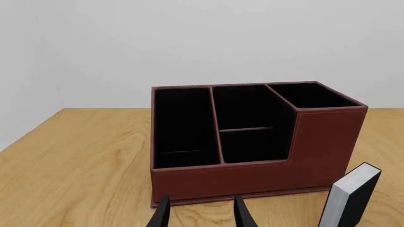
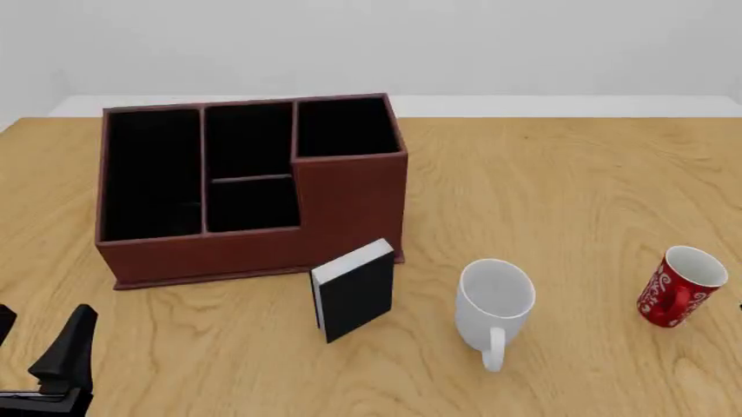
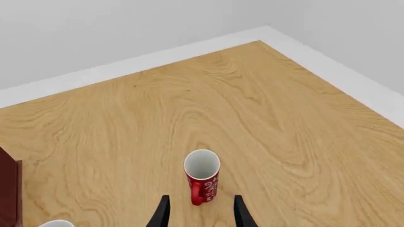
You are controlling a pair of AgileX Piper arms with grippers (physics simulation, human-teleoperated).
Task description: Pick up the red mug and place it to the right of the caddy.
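The red mug [image 2: 680, 287] with white swirls stands upright near the table's right side, far to the right of the caddy [image 2: 249, 187]. In the right wrist view the red mug [image 3: 203, 177] stands just ahead of my open, empty right gripper [image 3: 200, 213], in line with the gap between its fingers and apart from them. My left gripper [image 2: 41, 337] is open and empty at the front left, in front of the caddy [image 1: 252, 142]. It also shows in the left wrist view [image 1: 202, 215]. The front view does not clearly show the right gripper.
A plain white mug [image 2: 496, 306] stands between the caddy and the red mug, handle toward me. A small black book [image 2: 354, 300] with white pages stands on edge at the caddy's front right corner, and shows in the left wrist view [image 1: 350, 196]. The table's right edge [image 3: 353, 80] lies beyond the red mug.
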